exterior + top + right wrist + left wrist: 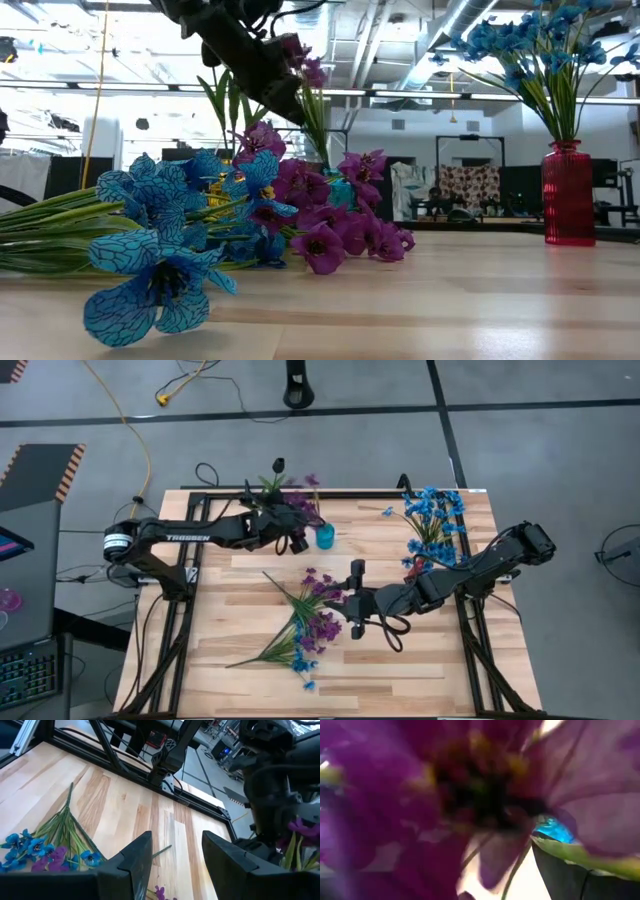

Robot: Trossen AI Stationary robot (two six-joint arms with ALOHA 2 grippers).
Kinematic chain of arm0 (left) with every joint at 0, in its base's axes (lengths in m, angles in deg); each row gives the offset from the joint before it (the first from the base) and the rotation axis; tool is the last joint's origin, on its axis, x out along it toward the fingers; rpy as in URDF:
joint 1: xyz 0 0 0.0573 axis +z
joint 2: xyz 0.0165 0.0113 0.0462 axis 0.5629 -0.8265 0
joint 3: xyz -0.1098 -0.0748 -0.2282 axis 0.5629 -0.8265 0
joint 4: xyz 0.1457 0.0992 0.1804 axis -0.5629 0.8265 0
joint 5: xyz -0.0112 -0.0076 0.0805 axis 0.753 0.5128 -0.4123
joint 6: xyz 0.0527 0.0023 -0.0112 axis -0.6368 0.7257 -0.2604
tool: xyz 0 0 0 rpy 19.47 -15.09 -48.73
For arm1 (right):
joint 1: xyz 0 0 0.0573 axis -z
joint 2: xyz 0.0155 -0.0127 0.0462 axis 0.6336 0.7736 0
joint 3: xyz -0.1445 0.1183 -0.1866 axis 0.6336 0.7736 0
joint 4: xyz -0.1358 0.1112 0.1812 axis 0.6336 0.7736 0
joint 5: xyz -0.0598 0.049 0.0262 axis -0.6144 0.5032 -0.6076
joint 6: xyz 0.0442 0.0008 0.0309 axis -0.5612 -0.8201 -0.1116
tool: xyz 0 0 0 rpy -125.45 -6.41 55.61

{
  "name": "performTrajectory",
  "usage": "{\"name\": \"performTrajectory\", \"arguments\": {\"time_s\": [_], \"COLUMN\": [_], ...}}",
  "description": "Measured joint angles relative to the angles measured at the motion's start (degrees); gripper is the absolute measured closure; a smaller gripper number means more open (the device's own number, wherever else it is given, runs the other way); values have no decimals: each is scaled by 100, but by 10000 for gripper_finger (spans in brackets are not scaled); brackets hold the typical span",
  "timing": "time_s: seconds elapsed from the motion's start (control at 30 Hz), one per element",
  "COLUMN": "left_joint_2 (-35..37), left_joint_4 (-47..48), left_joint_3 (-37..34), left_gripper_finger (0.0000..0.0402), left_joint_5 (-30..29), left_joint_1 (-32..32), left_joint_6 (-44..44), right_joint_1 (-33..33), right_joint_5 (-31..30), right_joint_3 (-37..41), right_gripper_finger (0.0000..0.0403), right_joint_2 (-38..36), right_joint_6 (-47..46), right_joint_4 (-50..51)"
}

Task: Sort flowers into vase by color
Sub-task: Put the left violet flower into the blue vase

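A teal vase (325, 538) (342, 190) stands near the table's far edge. Purple flowers (305, 508) (303, 60) rise from it on thin stems. My left gripper (298, 538) (275, 95) hovers beside these blossoms, open. A purple blossom (470, 795) fills its wrist view, with one finger (565, 877) off to the side. A loose pile of blue and purple flowers (300, 630) (200, 230) (50, 850) lies on the table's middle. My right gripper (350, 600) (176, 840) hangs open above the pile's right end, with nothing between its fingers. My left gripper stands among the purple flowers above the teal vase. The blossoms hide its fingertips, so I cannot tell whether it touches them.
A red vase (415, 547) (567, 195) holding blue flowers (435, 510) (540, 50) stands at the far right. A dark-blossomed sprig (278, 464) stands at the far edge behind the left arm. Bare wood lies along the near edge and at the left.
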Motion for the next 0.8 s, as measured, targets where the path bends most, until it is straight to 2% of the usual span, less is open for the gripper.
{"name": "performTrajectory", "arguments": {"time_s": [0.5,0.8], "left_joint_2": [556,727], "left_joint_4": [-60,21], "left_joint_3": [0,-4], "left_gripper_finger": [171,171], "left_joint_5": [669,668], "left_joint_1": [-4,-37], "left_joint_6": [137,71], "right_joint_1": [92,92], "right_joint_5": [0,0], "right_joint_3": [-2,-2], "right_gripper_finger": [204,204], "right_joint_2": [2,2], "right_joint_6": [-17,-17], "right_joint_4": [31,32]}}
